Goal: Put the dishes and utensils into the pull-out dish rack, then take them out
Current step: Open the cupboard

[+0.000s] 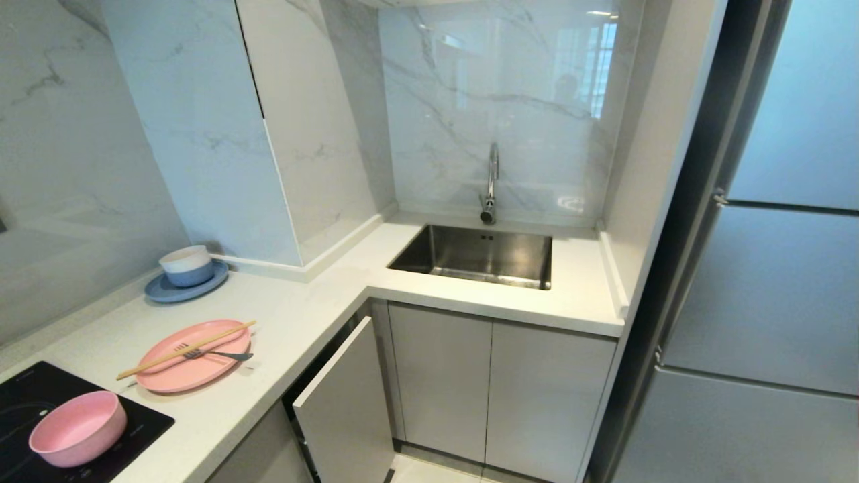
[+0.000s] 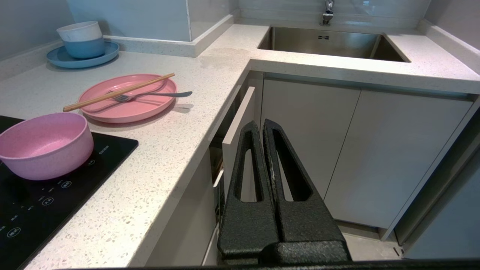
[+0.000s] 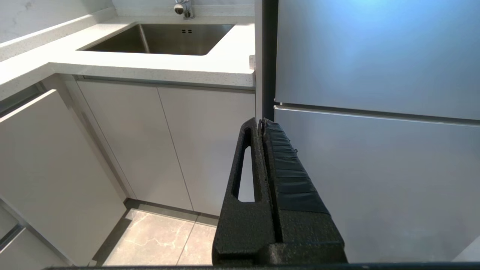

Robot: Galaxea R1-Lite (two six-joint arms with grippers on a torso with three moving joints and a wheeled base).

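Observation:
A pink plate lies on the white counter, with wooden chopsticks and a dark fork across it. A pink bowl stands on the black cooktop. The pull-out dish rack shows as a broad pale grey front panel, drawn partly out below the counter; a bit of the rack is visible behind it. My left gripper is shut and empty, hanging in front of that panel. My right gripper is shut and empty, near the fridge. Neither arm appears in the head view.
A blue plate with a blue and white bowl sits at the back left of the counter. A steel sink with a tap fills the corner. Closed cabinet doors stand below it, and a tall fridge is on the right.

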